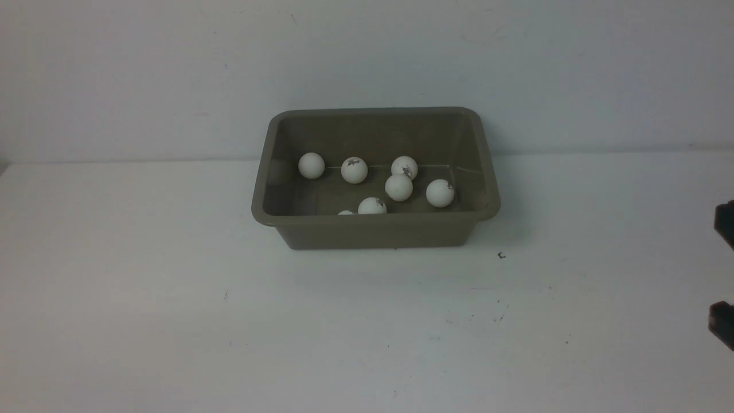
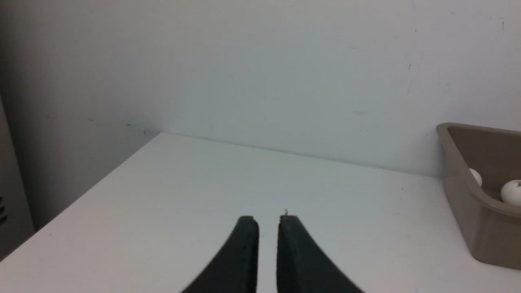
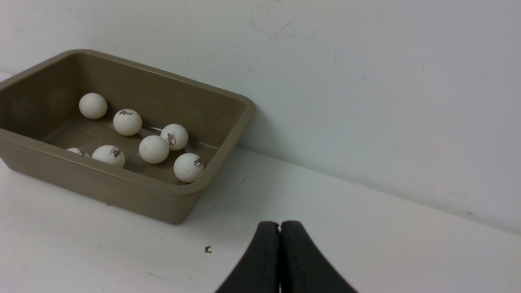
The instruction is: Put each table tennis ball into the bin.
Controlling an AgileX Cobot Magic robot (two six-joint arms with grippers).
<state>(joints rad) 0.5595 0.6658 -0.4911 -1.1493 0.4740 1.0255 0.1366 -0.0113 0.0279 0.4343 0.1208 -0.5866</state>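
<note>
The white table (image 1: 172, 321) is a broad, matte sheet with a few dark specks, butted against a plain white wall, and no ball shows loose on it in any view. On it, near the wall, stands the bin (image 1: 375, 230), a taupe plastic tub with rounded corners, a flared rim and sloping walls, its long axis running side to side across the front view. Inside lie the table tennis balls (image 1: 399, 187), small matte white spheres, some with a dark printed logo; seven can be counted, one of them half hidden behind the near wall, so an eighth may sit out of sight below that rim or not be there. The bin lies ahead of both arms and between them. The right gripper (image 3: 280, 232) appears the nearer, its wrist view looking straight into the tub, and its dark curved fingers press together on nothing. The left gripper (image 2: 268, 228) sees only the tub's corner at the edge of its view; its fingers stand a narrow slit apart, holding nothing. The task looks finished or nearly so.
</note>
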